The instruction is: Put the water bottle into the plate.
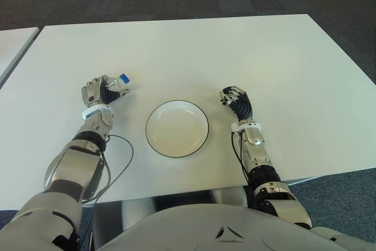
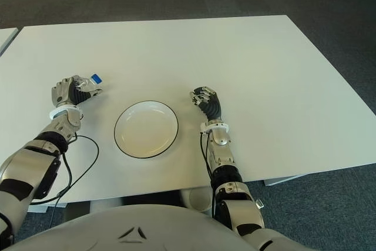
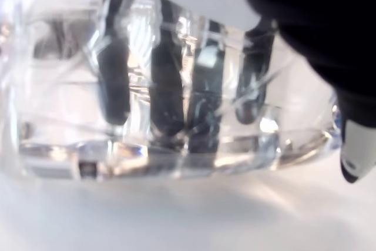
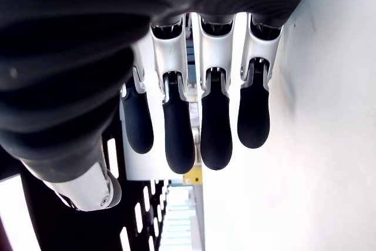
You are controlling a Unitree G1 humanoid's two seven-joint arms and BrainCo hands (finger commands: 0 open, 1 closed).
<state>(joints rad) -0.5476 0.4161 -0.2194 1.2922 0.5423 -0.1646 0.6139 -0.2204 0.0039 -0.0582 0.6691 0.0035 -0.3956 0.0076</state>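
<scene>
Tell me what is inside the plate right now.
Nothing shows inside the plate; its white bowl is bare. The water bottle is off to its left, gripped in the left hand. The right hand shows to the plate's right, holding nothing.

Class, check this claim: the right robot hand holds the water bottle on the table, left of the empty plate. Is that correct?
Not quite. The left robot hand holds the bottle, as both eye views and the left wrist view show. The right robot hand holds nothing, right of the plate. The rest stands: the bottle is left of the empty plate, over the table.
</scene>
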